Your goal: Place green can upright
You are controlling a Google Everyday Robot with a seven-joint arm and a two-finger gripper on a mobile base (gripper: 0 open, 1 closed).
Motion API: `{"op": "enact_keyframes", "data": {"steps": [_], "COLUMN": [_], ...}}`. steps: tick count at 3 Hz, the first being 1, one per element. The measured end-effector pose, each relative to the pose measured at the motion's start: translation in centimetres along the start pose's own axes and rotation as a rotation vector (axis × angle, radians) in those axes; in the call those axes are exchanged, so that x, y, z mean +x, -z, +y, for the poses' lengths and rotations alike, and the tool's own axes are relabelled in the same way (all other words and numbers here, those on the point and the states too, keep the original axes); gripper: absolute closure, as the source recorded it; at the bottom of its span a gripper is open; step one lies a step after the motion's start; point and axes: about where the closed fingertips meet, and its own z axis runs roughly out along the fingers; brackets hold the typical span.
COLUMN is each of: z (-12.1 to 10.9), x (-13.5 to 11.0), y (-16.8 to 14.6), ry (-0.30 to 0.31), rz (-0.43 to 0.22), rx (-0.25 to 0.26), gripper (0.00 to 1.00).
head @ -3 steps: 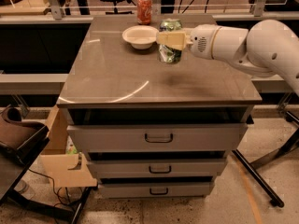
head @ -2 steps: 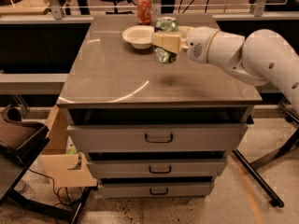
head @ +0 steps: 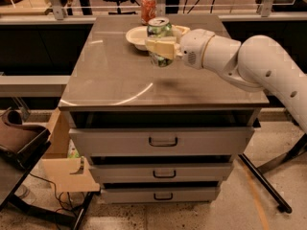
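Note:
The green can (head: 159, 30) is upright, its silver pull-tab top facing up, held above the grey cabinet top (head: 115, 75). My gripper (head: 160, 48) comes in from the right on a white arm and is shut on the can, its pale fingers (head: 158, 46) wrapped across the can's middle. The can's lower end hangs a little above the surface, in front of the white bowl.
A white bowl (head: 137, 35) sits at the back middle of the top, just behind the can. A red soda can (head: 148, 8) stands upright at the back edge. Drawers with handles are below. A cardboard piece and a dark chair are at the left.
The arm has moved left and toward the front with the can in it. The can stays upright in the grip.

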Motion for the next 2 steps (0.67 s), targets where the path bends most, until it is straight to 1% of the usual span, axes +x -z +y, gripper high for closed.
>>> {"op": "enact_keyframes", "data": {"steps": [1, 2], "z": [0.6, 0.9], "x": [0.9, 2.3], "y": [-0.4, -0.7], "ry": [0.002, -0.035], "rz": [0.024, 0.033], "rx": [0.006, 0.017], "gripper": [1.0, 1.0]}}
